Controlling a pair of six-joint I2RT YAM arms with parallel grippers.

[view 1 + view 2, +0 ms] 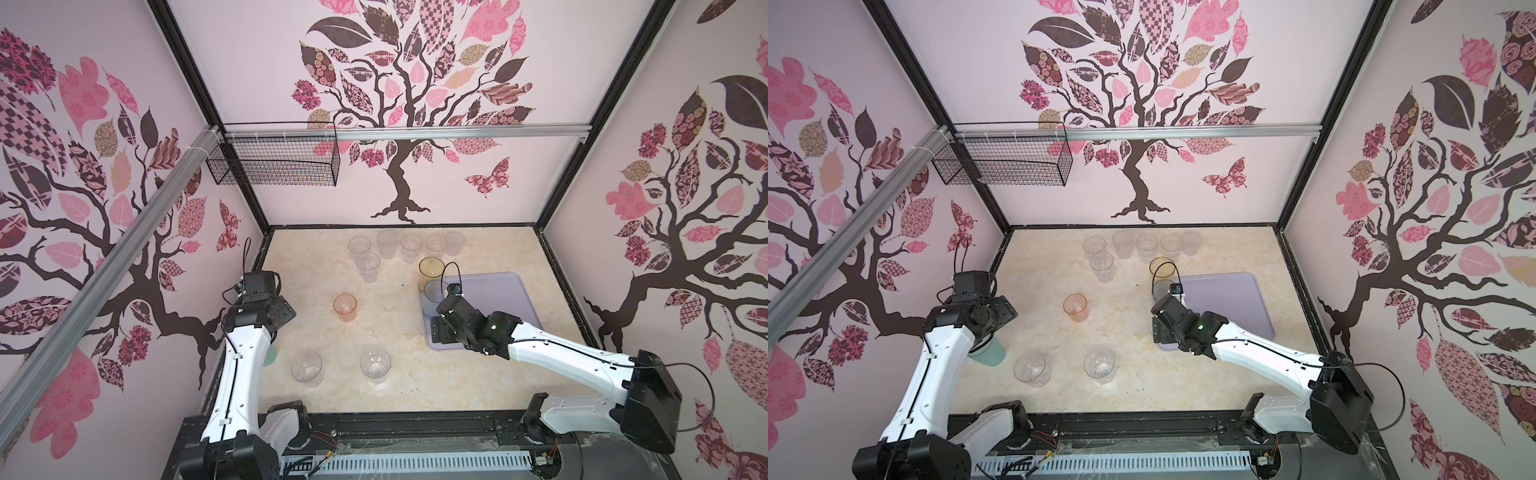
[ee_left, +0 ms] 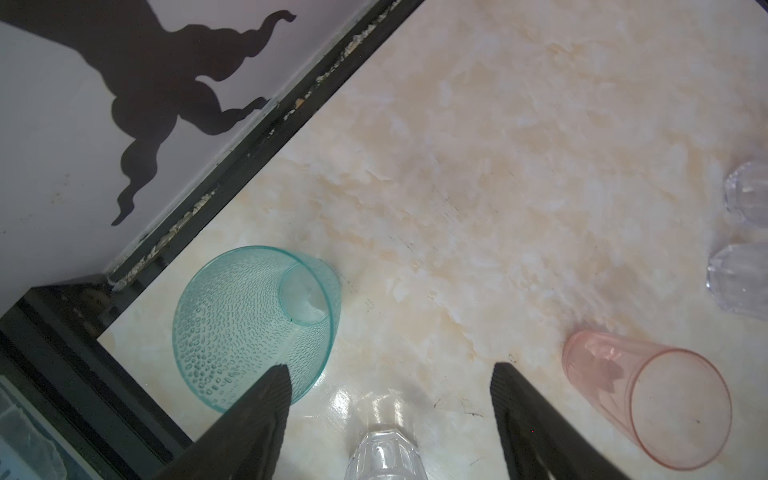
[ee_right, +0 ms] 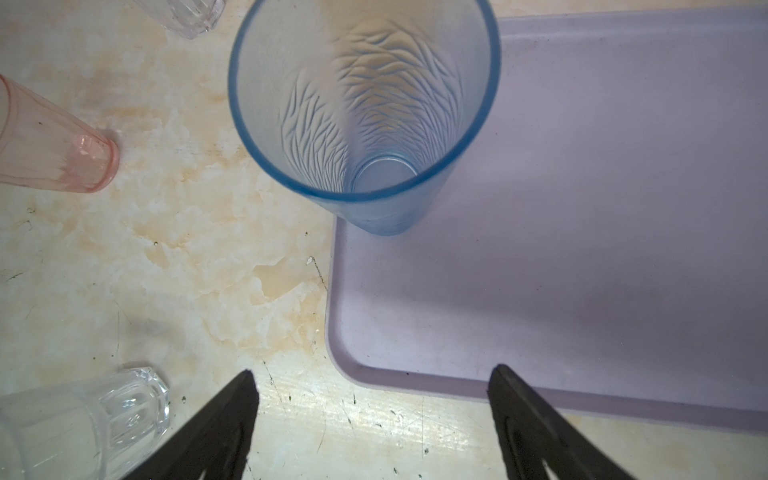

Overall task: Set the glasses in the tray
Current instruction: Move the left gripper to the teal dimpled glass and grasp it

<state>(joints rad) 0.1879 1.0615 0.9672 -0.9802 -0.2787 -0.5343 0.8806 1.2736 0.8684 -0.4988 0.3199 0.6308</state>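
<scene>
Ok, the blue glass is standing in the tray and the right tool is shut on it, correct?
No. The blue glass does stand in the tray, but the right tool is open: its fingers are spread wide, short of the glass and touching nothing. The right wrist view shows it.

teal glass (image 2: 249, 332), pink glass (image 2: 648, 395), jaws spread

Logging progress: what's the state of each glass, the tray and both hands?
Tray: holds the blue glass and the amber glass.
Blue glass: upright, in the tray's corner.
Amber glass: upright in the tray.
Pink glass: upright on the table.
Teal glass: upright on the table.
Clear glasses: upright on the table.
Left hand: open, empty.
Right hand: open, empty.
</scene>
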